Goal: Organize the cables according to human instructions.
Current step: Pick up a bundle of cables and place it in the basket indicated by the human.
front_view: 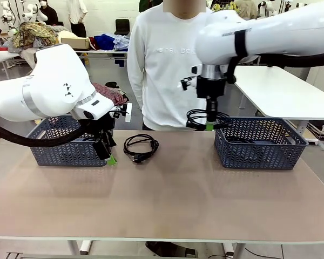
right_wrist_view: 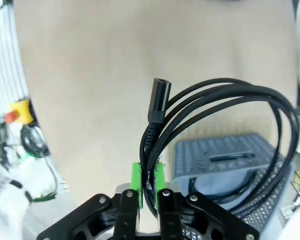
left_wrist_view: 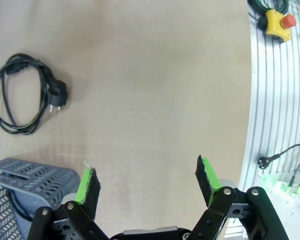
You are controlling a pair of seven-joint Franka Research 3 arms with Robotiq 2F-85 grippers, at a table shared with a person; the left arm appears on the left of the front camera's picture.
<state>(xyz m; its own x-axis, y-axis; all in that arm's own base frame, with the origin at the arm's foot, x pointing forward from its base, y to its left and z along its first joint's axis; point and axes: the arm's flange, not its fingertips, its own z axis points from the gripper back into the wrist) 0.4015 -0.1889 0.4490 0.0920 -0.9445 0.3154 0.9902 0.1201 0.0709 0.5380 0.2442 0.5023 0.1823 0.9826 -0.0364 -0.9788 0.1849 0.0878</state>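
1. Held cable [right_wrist_view: 225, 115]: black coil pinched in the right claw [front_view: 210, 126], which is shut tight on its strands. It hangs over the left end of the right basket [front_view: 259, 151].
2. Loose cable [front_view: 140, 147]: coiled flat on the table [front_view: 178, 199] between the two baskets, nearer the left basket [front_view: 48, 154].
3. Left claw [left_wrist_view: 147, 182]: wide open, empty, well above the table by the left basket's right end.

A tan, matte worktop [front_view: 167, 205] spans the scene from left to right. At its far left stands a dark grey lattice basket [front_view: 65, 154], and at its far right a second lattice basket [front_view: 254, 151] of the same kind. Between them, nearer the left one, a coiled black cable [front_view: 140, 145] lies flat, plug toward the near side.
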